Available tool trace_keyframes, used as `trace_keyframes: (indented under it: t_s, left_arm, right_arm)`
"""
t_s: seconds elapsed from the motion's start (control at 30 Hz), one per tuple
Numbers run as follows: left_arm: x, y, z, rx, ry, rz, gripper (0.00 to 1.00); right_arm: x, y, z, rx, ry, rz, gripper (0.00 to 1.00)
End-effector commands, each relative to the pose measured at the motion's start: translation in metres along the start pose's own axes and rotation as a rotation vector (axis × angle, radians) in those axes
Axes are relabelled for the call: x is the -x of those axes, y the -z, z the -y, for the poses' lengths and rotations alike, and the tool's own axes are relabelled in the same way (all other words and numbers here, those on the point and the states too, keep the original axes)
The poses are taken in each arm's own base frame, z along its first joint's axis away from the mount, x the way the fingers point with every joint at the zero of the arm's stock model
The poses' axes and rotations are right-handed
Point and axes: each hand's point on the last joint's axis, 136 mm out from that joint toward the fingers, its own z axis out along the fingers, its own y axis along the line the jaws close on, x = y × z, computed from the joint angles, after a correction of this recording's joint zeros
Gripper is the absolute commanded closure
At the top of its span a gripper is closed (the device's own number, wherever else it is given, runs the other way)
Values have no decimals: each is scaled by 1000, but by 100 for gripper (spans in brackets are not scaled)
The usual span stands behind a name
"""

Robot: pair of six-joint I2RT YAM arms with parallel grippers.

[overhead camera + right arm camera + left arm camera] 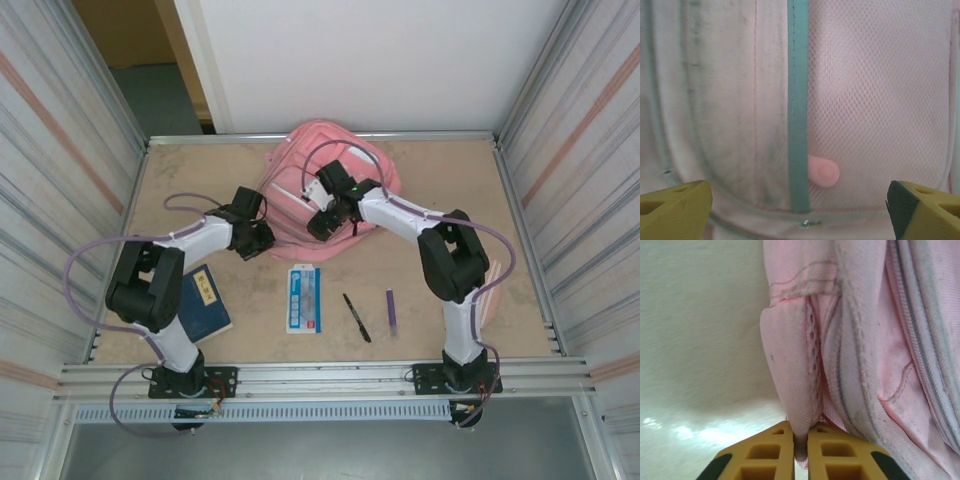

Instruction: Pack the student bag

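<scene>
Top external: rumpled pink student bag (296, 158)

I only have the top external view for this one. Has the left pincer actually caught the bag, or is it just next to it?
Observer: Caught. The left wrist view shows the left pincer shut on a fold of the student bag, with pink fabric pinched in it.
Operator: And the right one?
Observer: The right pincer is wide open over the bag's mesh panel, holding nothing.
Operator: What sits under it?
Observer: A small pink tab right beside a teal strip, roughly centred in the opening. It may be a zip pull, but I can't confirm that.
</scene>
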Motion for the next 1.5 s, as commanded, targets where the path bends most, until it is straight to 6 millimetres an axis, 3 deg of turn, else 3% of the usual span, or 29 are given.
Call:
trace_keyframes:
  t_s: [0.0, 0.13, 0.27, 0.33, 0.37, 0.4, 0.47, 0.6, 0.73, 0.87, 1.13, 1.3, 1.47]
  left_arm:
    - [-21, 2, -22, 34, -3, -74, 85]
    - [-23, 5, -24, 15, -3, -81, 80]
    - [-22, 9, -26, 1, 19, -75, 77]
    - [-21, 12, -25, -14, 19, -76, 74]
    - [-20, 13, -25, -14, 19, -73, 72]
    - [-19, 16, -26, -15, 25, -64, 70]
    - [-18, 19, -27, -28, 42, -58, 63]
    - [-10, 31, -15, -100, 64, -42, 54]
    - [2, 42, 3, -176, 68, -7, 41]
    - [7, 42, 13, -207, 86, -14, 41]
    - [5, 37, -9, -140, 165, 35, 54]
    - [0, 39, -18, -120, 176, 47, 58]
    - [-9, 30, -36, -70, 189, 48, 56]
  right_arm:
    - [11, -18, -4, -81, 111, 4, 10]
    - [18, -30, -24, -38, 156, 26, 10]
    - [19, -33, -25, -75, 193, 12, 14]
    - [22, -32, -23, -94, 190, 32, 35]
    - [25, -29, -23, -99, 189, 47, 58]
    - [30, -22, -22, -104, 181, 66, 71]
    - [40, -7, -24, -97, 163, 119, 84]
    - [64, 29, -25, -61, 99, 253, 97]
    - [84, 60, -24, -48, 44, 325, 100]
    - [97, 81, -20, -37, -21, 390, 100]
    - [108, 109, -15, 53, -170, 470, 100]
    - [109, 111, -12, 61, -197, 481, 100]
    - [111, 117, -9, 71, -208, 493, 100]
